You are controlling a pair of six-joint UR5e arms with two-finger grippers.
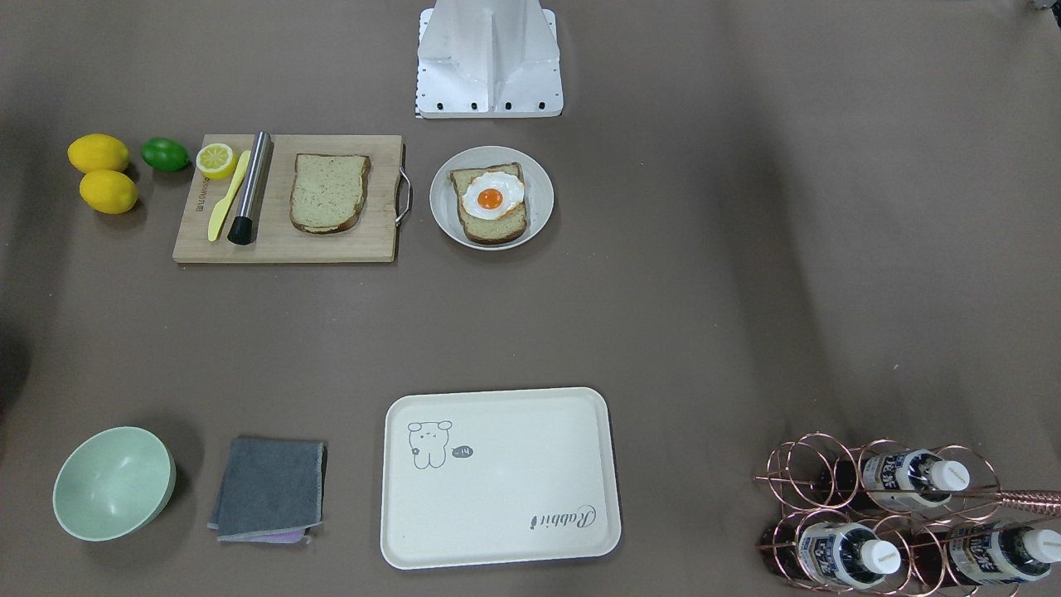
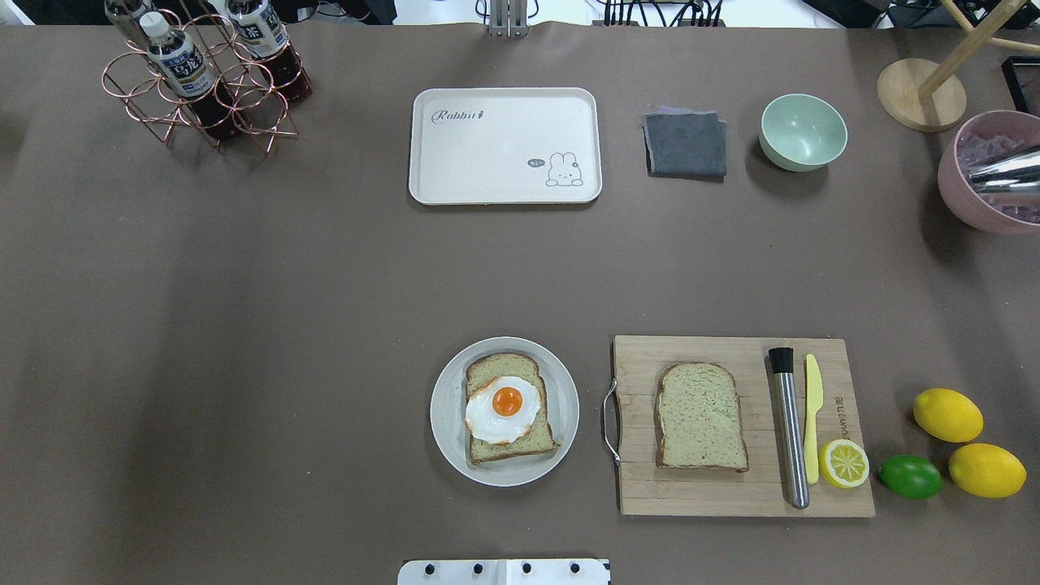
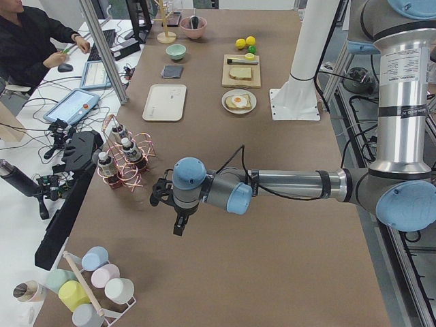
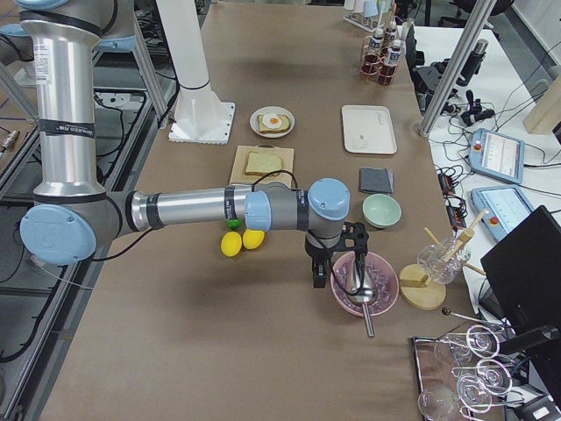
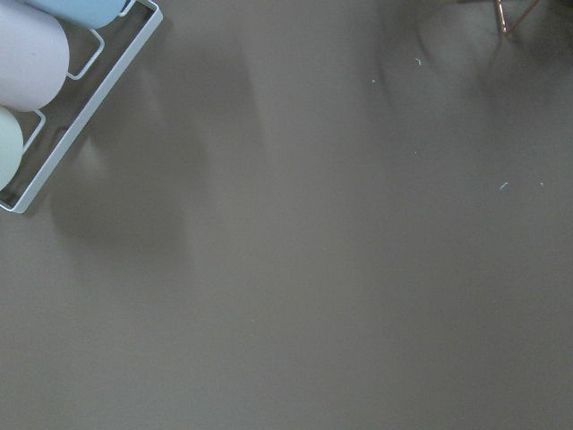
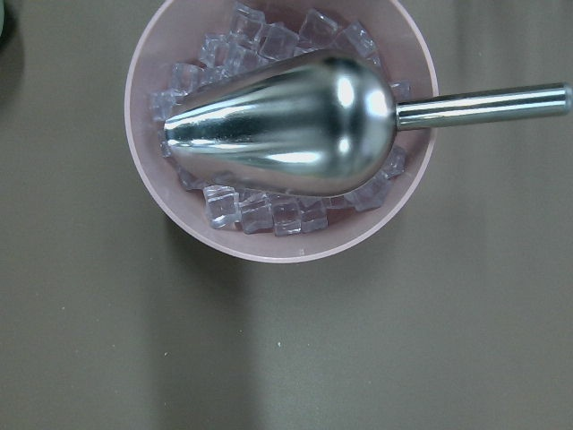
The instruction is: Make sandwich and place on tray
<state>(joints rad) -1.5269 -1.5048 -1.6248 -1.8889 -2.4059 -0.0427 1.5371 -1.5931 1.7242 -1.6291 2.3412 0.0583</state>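
Because the left tool (image 3: 178, 225) and right tool (image 4: 317, 274) show only from the ends of the counter (image 2: 244, 325), I cannot tell how open either is, but both hold nothing. The right one hangs over a pink bowl of ice (image 6: 286, 249), well apart from the food. It should lift the bare tan bread slice (image 2: 701, 416) off the wooden cutting board (image 2: 642, 487) by its crusts, squarely onto the egg-topped slice (image 2: 508, 406) on the round grey-white plate (image 2: 445, 406); the cream-white tray (image 2: 487, 154) lies beyond.

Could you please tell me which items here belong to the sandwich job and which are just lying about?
For the job: plain bread slice, egg-topped slice, tray.
Lying about: lemons, lime, green bowl, grey cloth, racked bottles, ice bowl, yellow knife, steel muddler.
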